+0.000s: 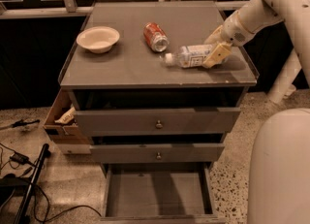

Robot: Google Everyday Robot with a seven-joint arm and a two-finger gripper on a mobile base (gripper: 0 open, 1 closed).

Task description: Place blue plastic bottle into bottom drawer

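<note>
One blue plastic bottle [190, 56], likely light and slippery, lies on the surface [121, 70]; the gripper [210, 52] is closing its jaws on the base.

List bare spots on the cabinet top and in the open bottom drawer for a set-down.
The bottom drawer floor is bare wall to wall. On the cabinet top, the front strip ahead of the bowl, can and blue plastic bottle is free, as is the back strip behind the can. It is crowded right of centre, where the tool sits at the bottle's base.
</note>
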